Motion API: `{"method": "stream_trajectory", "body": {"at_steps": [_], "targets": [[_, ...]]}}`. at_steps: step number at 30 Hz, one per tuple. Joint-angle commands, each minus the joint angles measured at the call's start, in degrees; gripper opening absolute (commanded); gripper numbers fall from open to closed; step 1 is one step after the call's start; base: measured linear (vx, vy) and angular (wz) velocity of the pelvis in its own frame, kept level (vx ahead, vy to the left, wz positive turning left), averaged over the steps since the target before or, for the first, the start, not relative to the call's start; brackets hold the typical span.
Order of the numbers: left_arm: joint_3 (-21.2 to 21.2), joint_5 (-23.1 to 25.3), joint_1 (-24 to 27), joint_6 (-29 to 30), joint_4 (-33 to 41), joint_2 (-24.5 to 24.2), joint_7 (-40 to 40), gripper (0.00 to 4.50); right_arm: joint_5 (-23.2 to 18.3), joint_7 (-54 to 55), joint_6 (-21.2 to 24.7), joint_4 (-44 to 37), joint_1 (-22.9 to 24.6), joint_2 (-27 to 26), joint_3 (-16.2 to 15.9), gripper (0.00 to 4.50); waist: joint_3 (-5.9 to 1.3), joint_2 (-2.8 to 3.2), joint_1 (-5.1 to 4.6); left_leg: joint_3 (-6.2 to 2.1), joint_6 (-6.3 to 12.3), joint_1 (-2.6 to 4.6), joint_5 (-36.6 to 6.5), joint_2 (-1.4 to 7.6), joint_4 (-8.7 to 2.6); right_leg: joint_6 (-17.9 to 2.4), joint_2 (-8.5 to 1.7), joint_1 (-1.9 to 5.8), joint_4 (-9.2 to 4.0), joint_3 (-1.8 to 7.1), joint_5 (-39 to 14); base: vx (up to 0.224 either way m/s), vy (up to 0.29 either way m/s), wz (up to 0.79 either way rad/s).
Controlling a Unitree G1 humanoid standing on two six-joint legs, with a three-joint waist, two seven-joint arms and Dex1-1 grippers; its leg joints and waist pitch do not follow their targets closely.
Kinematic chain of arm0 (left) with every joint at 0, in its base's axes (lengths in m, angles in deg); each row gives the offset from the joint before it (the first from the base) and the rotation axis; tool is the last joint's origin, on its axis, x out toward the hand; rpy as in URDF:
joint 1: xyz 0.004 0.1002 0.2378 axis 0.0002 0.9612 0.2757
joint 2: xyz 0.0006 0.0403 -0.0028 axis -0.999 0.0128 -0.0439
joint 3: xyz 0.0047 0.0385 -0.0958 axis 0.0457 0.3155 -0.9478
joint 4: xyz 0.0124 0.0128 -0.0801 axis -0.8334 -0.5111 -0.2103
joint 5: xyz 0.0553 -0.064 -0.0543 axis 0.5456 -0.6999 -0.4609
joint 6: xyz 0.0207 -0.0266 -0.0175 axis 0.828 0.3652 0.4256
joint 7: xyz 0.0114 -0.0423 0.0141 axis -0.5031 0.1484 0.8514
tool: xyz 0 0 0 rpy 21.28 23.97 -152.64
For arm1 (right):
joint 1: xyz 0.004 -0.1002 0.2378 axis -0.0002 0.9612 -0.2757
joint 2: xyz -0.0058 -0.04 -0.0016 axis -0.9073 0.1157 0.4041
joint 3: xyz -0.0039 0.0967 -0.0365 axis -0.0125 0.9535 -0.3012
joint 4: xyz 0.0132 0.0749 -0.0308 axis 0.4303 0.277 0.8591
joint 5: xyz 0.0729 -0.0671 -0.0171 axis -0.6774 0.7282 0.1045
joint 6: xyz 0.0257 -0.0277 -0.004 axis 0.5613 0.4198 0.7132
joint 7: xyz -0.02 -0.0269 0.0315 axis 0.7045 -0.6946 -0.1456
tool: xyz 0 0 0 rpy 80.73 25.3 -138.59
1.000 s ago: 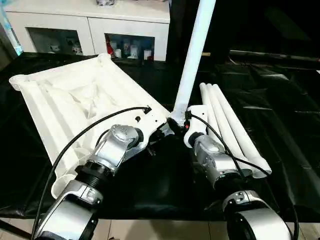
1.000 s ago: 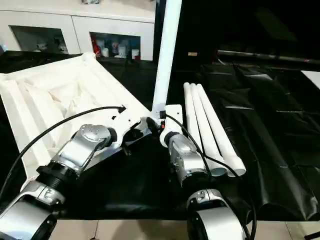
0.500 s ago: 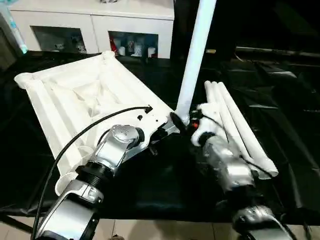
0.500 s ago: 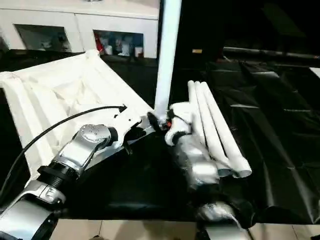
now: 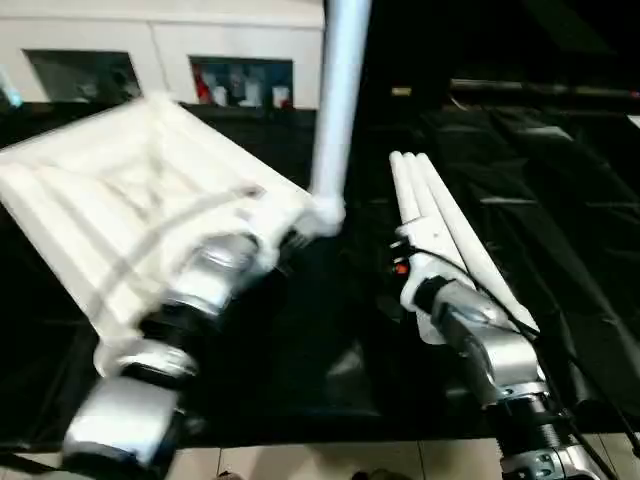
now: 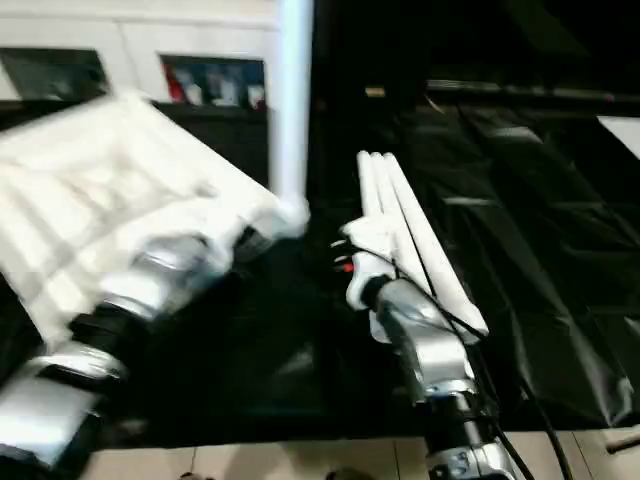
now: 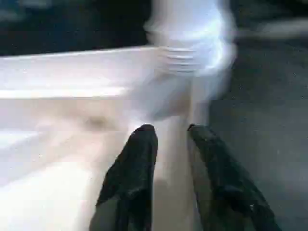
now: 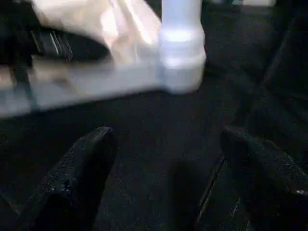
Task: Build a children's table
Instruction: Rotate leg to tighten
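From the head, the white table top [image 5: 150,215] lies upside down on a black sheet [image 5: 560,180], one leg [image 5: 338,100] standing up in its right corner socket. Three loose legs [image 5: 440,215] lie side by side to the right. A white cabinet [image 5: 150,60] stands behind.

At the left wrist, the left gripper [image 7: 172,132] has its fingers a little apart over the top's edge.

At the right wrist, the right gripper [image 8: 166,139] is wide apart, holding nothing, with the socket [image 8: 182,60] ahead.

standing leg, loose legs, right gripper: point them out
standing leg [image 5: 337,110], left eye view, mid shaft.
loose legs [image 5: 445,215], left eye view, middle leg of the bundle.
right gripper [image 8: 163,149], right wrist view, gap between the open fingers.
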Motion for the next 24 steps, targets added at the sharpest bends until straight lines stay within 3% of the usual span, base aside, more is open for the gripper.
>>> {"method": "stream_trajectory", "body": {"at_steps": [1,3,4,5,6,7,8,9,11,13,15,16,17,19,20,24], "targets": [[-4.2,1.4,0.3,1.3,3.5,-5.4,3.1,1.62,1.7,0.1,0.7,2.7,-1.0,-0.3,-1.6,3.83,-4.72,0.25,0.83,0.06,3.08,0.36,-3.6,0.08,-2.62,-13.7,-2.98,4.54,-2.56,1.37,6.5,0.000,0.000,0.00],[-5.8,1.3,1.3,1.8,5.4,-7.4,3.2,1.71,2.2,0.7,0.3,4.2,-1.5,-0.8,-2.0,3.83,-4.46,0.50,0.79,0.17,1.98,0.74,-5.4,0.47,-2.74,-13.7,-3.21,4.10,-2.69,1.46,2.7,0.000,0.000,0.00],[-6.9,-0.5,3.1,3.7,9.2,-8.4,-0.6,1.88,2.4,1.7,-0.1,6.2,-2.6,-1.5,-1.8,3.83,-4.37,0.50,0.77,0.24,1.73,0.70,-5.6,0.46,-2.80,-13.8,-3.12,4.09,-2.77,1.47,2.0,0.000,0.000,0.00],[-7.3,-3.4,5.5,7.3,14.2,-8.4,-5.6,1.96,2.7,2.7,-0.2,8.1,-3.8,-2.1,-1.6,3.83,-4.35,-0.69,1.08,0.34,1.34,0.80,-5.4,0.77,-2.99,-14.2,-3.40,4.06,-2.67,1.45,0.7,0.000,0.000,0.00],[-7.3,-4.8,6.5,8.9,16.4,-8.3,-8.0,2.05,2.8,3.2,-0.2,8.8,-4.3,-2.3,-1.5,3.83,-4.29,0.09,1.53,0.35,0.61,0.97,-5.0,0.95,-3.10,-14.8,-3.72,3.77,-2.46,1.51,-0.7,0.000,0.000,0.00],[-7.0,-5.3,7.3,9.9,17.9,-8.3,-9.1,2.16,2.8,3.3,-0.2,9.1,-4.6,-2.4,-1.4,3.83,-4.08,0.19,1.56,0.57,0.43,1.06,-5.5,0.92,-3.10,-14.7,-3.36,3.38,-2.72,1.54,-1.5,0.000,0.000,0.00],[-6.7,-5.8,8.0,10.7,19.2,-8.2,-10.2,2.26,2.8,3.4,-0.2,9.4,-4.8,-2.5,-1.3,3.83,-3.99,0.23,2.26,0.84,0.10,1.68,-6.9,1.09,-3.04,-14.5,-3.28,2.90,-2.76,1.60,-1.9,0.000,0.000,0.00],[-6.7,-5.1,8.7,11.0,20.2,-8.3,-8.8,2.26,2.7,3.5,-0.1,9.6,-5.1,-2.5,-1.3,3.83,-3.95,0.15,2.74,0.76,-0.29,1.36,-7.8,1.07,-3.26,-13.7,-3.25,3.16,-2.61,1.53,-2.6,0.000,0.000,0.00],[-6.5,-3.7,9.2,10.5,20.2,-9.4,-5.4,2.41,2.8,3.3,-0.4,10.0,-5.4,-2.4,-1.4,3.83,-3.89,0.28,3.23,0.67,-1.24,1.62,-9.7,1.03,-3.41,-12.2,-3.33,2.93,-2.88,1.52,-4.1,0.000,0.000,0.00],[-6.5,-3.7,9.2,10.5,20.2,-9.4,-5.4,2.60,2.8,3.3,-0.4,10.0,-5.4,-2.4,-1.4,3.83,-3.80,0.11,3.17,0.39,-2.25,1.42,-11.1,0.91,-3.64,-11.0,-3.39,3.27,-3.00,1.46,-5.3,0.000,0.000,0.00],[-7.9,-0.9,8.7,8.4,16.6,-11.9,0.9,2.73,3.3,3.2,-1.0,10.7,-5.4,-2.3,-1.6,3.83,-3.83,-0.18,2.99,0.24,-2.76,1.20,-12.0,0.67,-3.60,-9.8,-3.36,3.52,-3.10,1.54,-6.6,0.000,0.000,0.00],[-11.5,4.3,8.5,5.8,12.1,-16.4,10.3,2.77,3.6,3.4,-2.0,11.8,-5.4,-2.5,-1.7,3.83,-3.90,0.08,2.94,0.08,-2.56,1.08,-11.9,0.46,-3.55,-8.6,-3.31,3.64,-3.15,1.59,-6.7,0.000,0.000,0.00],[-11.5,4.3,8.5,5.8,12.1,-16.4,10.3,2.83,3.6,3.4,-2.0,11.8,-5.4,-2.5,-1.7,3.83,-3.96,-0.15,2.71,-0.07,-2.61,0.76,-11.5,0.35,-3.55,-7.9,-3.30,3.98,-3.07,1.58,-6.7,0.000,0.000,0.00],[-13.4,6.8,9.9,6.4,10.9,-20.4,13.7,3.08,4.0,3.6,-2.5,12.5,-5.4,-2.8,-1.9,3.83,-4.09,-0.15,2.11,-0.18,-2.87,0.93,-10.5,0.38,-3.41,-7.8,-3.30,3.78,-2.99,1.52,-6.1,0.000,0.000,0.00],[-13.4,6.8,9.9,6.4,10.9,-20.4,13.7,3.14,4.0,3.6,-2.5,12.5,-5.4,-2.8,-1.9,3.83,-4.08,0.13,1.81,-0.17,-2.83,1.04,-10.5,0.37,-3.33,-8.4,-3.26,3.63,-2.95,1.50,-5.8,0.000,0.000,0.00],[-13.9,7.9,13.6,9.4,12.3,-24.6,13.8,3.53,4.2,3.9,-2.8,12.7,-5.5,-2.9,-1.9,3.83,-4.04,0.41,1.81,-0.02,-2.66,1.29,-10.1,0.66,-3.32,-10.9,-3.21,3.29,-2.59,1.43,-3.7,0.000,0.000,0.00]]}}
